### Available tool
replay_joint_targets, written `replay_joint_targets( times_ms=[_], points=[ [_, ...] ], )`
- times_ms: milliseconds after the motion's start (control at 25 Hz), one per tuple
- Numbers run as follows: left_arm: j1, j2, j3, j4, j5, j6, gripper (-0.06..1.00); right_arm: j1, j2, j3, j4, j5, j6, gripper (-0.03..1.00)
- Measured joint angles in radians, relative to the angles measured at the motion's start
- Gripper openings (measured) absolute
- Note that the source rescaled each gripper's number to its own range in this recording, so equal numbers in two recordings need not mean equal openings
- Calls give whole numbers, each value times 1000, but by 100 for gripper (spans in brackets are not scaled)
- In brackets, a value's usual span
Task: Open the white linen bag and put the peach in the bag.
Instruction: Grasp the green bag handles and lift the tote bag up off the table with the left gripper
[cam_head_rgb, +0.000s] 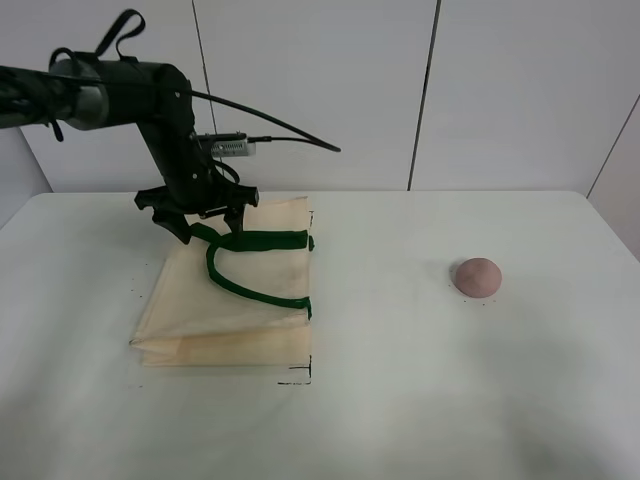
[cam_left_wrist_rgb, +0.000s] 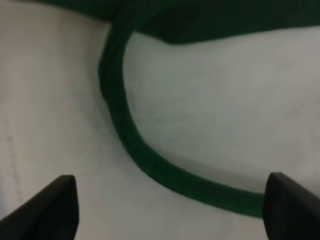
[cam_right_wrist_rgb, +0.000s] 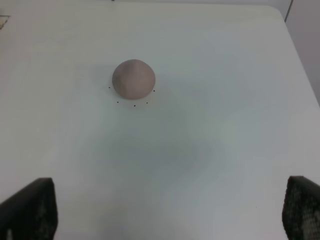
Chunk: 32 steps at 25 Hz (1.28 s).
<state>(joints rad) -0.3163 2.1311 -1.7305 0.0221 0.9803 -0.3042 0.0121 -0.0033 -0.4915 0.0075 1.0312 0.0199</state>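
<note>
The white linen bag (cam_head_rgb: 225, 305) lies flat and closed on the table's left side, its dark green handles (cam_head_rgb: 255, 265) on top. My left gripper (cam_head_rgb: 211, 226) is open and hangs just above the bag's far end, its fingers on either side of a handle. In the left wrist view a green handle loop (cam_left_wrist_rgb: 125, 135) lies on the cream cloth (cam_left_wrist_rgb: 210, 110) between the open fingertips (cam_left_wrist_rgb: 55, 205). The peach (cam_head_rgb: 477, 277) sits alone on the right. In the right wrist view the peach (cam_right_wrist_rgb: 133, 78) lies well ahead of my open, empty right gripper (cam_right_wrist_rgb: 165, 212).
The white table (cam_head_rgb: 400, 400) ends at a white panelled wall behind. Small black corner marks (cam_head_rgb: 300, 375) are drawn by the bag's near right corner. The left arm and its cables (cam_head_rgb: 150, 90) reach in from the upper left.
</note>
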Motion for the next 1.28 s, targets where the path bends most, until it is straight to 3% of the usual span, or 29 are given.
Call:
replay_joint_targets(
  times_ms=[240, 640, 760, 960, 1280],
  points=[
    [0, 102, -2, 63, -64, -29, 100, 0, 0, 0, 0, 0, 0, 100],
    [0, 179, -3, 69, -112, -44, 97, 0, 0, 0, 0, 0, 0, 100],
    [0, 179, -3, 68, -112, -50, 76, 0, 0, 0, 0, 0, 0, 100],
    [-1, 179, -4, 77, -107, -72, 3, 0, 0, 0, 0, 0, 0, 100],
    [-1, 84, -155, 88, 27, -27, 0, 0, 0, 0, 0, 0, 0, 100]
  ],
)
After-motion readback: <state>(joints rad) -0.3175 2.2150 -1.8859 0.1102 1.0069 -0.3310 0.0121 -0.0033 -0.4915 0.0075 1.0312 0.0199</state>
